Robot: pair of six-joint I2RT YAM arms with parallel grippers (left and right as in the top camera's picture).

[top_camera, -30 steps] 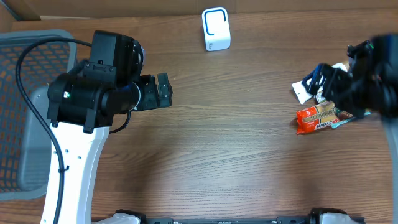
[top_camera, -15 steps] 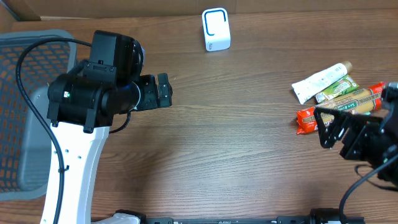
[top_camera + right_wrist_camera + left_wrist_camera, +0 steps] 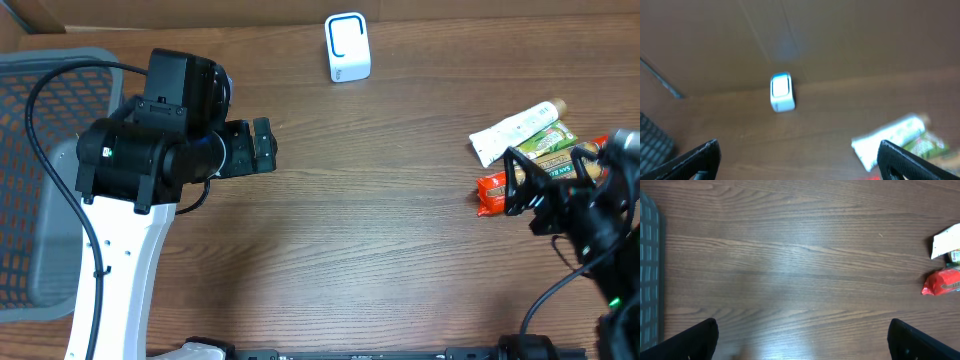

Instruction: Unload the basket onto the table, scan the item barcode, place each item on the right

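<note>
Several items, the goods to be scanned, lie bunched at the right edge of the desk (image 3: 400, 250): a white tube (image 3: 515, 131), a green packet (image 3: 545, 140) just below it and a red wrapper (image 3: 490, 195) nearest the middle, none of them lifted. My right claw (image 3: 800, 162), fingers spread wide and holding nothing, hangs over that cluster. Its camera is tilted up toward the white scanner (image 3: 347, 47), which stands at the far edge before a cardboard wall (image 3: 840, 40). My left claw (image 3: 802, 342), likewise wide apart and empty, hovers above bare wood well apart from the packets, near a grey mesh basket (image 3: 30, 100). By my reading the right claw is drawing back empty from the goods, with no barcode yet shown to the scanner. Next I would draw the right claw further back, still open. Where the code sits I cannot tell.
</note>
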